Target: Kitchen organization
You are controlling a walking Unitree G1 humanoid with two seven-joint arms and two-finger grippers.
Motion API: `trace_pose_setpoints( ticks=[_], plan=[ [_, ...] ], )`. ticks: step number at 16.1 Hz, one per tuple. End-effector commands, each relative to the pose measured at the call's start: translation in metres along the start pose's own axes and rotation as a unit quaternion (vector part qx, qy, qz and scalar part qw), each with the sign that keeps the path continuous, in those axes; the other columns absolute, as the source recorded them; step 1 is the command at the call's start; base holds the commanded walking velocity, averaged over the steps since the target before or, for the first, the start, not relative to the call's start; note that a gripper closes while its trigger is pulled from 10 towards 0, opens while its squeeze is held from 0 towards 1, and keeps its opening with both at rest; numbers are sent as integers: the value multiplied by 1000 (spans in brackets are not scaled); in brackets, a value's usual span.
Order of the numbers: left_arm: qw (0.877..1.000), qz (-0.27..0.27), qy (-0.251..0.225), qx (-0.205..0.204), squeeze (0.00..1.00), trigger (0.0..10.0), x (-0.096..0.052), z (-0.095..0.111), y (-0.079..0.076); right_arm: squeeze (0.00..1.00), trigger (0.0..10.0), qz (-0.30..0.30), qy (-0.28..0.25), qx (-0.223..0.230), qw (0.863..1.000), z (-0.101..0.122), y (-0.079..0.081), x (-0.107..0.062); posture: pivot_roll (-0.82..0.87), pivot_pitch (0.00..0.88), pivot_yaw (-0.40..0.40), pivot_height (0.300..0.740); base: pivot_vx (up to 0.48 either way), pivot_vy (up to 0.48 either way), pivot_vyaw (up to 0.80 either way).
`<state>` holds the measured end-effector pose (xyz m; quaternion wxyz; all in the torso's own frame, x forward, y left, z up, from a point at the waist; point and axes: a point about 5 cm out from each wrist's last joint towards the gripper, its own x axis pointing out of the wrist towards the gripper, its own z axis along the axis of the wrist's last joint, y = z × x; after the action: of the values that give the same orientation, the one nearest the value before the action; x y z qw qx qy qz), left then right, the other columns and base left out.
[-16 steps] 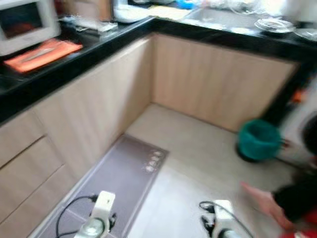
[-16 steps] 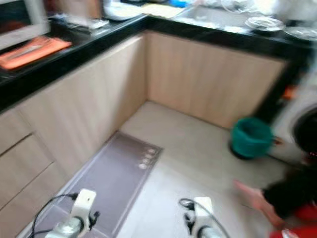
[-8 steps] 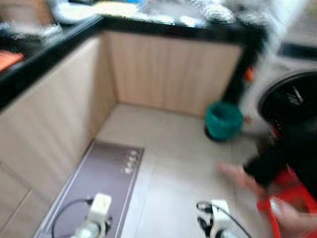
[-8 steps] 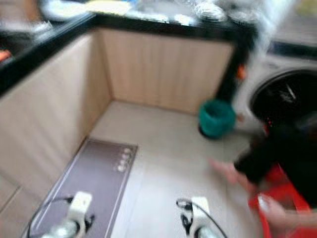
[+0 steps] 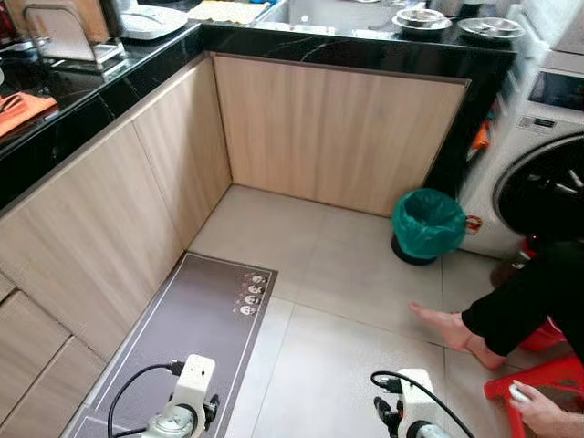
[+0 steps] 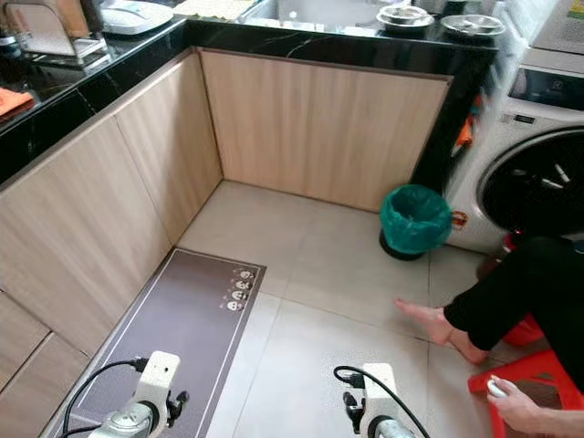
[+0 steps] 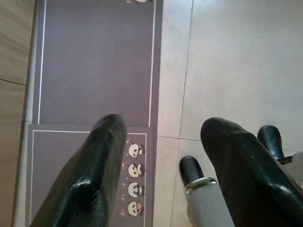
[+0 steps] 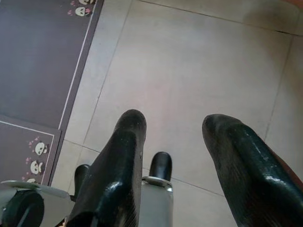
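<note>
Both arms hang low, their wrists showing at the bottom edge of the head views. My left gripper [image 7: 161,130] is open over the grey mat [image 7: 94,61] and the tiled floor, nothing between its fingers. My right gripper [image 8: 173,125] is open too, pointing down at bare tiles beside the mat's edge [image 8: 42,56]. A black L-shaped counter [image 5: 347,41] runs along the left and the back. On it lie metal bowls [image 5: 420,18], a white dish [image 5: 151,23], a cutting board [image 5: 59,27] and an orange cloth [image 5: 18,108].
Wooden cabinets [image 5: 338,137] line the corner under the counter. A green-lined bin [image 5: 427,225] stands by a washing machine [image 5: 538,173] at the right. A person sits at the right on a red stool [image 5: 538,383], with a bare foot [image 5: 447,328] on the tiles.
The camera has swung right and then settled, so the picture is sharp now. The microwave has left the picture and the washing machine shows more fully. The person's foot stays on the floor.
</note>
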<state>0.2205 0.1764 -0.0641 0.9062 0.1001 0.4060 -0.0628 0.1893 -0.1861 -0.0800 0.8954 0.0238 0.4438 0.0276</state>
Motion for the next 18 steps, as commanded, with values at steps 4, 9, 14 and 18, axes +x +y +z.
trace_pose_setpoints(
  ticks=[4, 9, 14, 18],
  plan=[
    [1000, -5, 10, 23, 0, 10000, 0, -1, 2, 0, 10000, 5, 2, 11, 1000, -4, 5, 0, -1, 0, 18, 740, 407, 0, 0],
    [999, -18, 7, 41, 0, 10000, 1, 4, -1, 0, 10000, 7, 0, 11, 1000, -4, 7, 0, -14, 0, 33, 740, 464, 0, 0],
    [999, -22, 6, 42, 0, 10000, 2, 5, -4, 0, 10000, 2, 3, 23, 1000, -4, 6, 0, -7, 0, 29, 740, 472, 0, -309],
    [999, -19, 13, 41, 0, 10000, 0, 0, -2, 0, 10000, 1, -3, 14, 1000, -1, 5, 1, -2, 0, 25, 740, 472, 0, -191]
  ],
)
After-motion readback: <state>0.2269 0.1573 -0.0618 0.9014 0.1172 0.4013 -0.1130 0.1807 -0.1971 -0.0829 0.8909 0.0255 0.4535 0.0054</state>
